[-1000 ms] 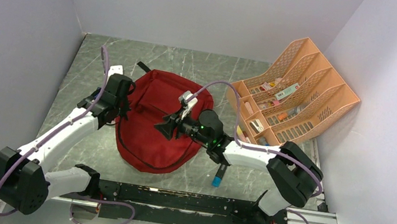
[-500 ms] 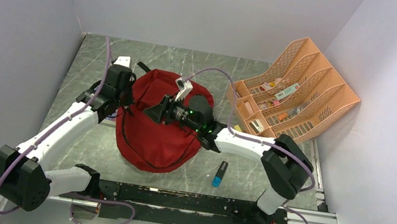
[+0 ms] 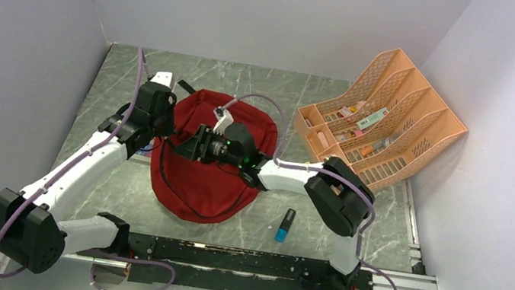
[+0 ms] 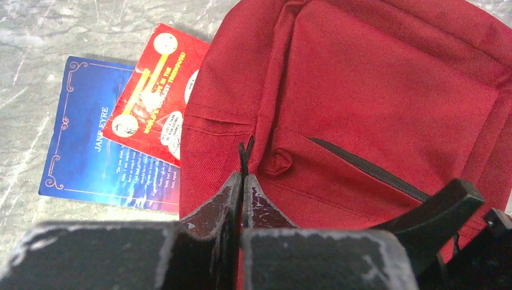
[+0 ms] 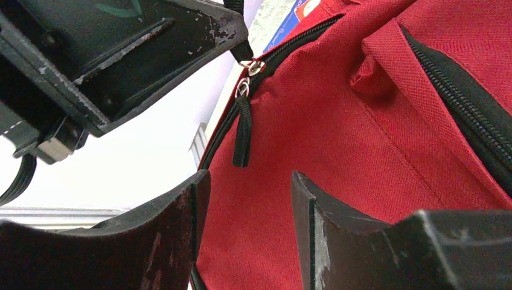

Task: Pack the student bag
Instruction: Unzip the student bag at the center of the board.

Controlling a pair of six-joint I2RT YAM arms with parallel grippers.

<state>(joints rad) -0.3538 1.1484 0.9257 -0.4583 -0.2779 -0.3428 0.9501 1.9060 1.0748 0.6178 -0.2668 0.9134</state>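
Swinging across the bag (image 3: 195, 182), the empty, half-open right gripper (image 5: 249, 181) needed the dangling tab (image 5: 243, 136) centred ahead, while the left gripper (image 4: 243, 178) pinched the second tab (image 4: 244, 151).

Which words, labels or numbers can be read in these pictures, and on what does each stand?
"JANE EYRE": on the blue book cover, beside the student bag.
Small white print below that title: too small to read.
Yellow heading on the red booklet: too blurred to read surely.
Labels on things in the peach organiser: too small to read.
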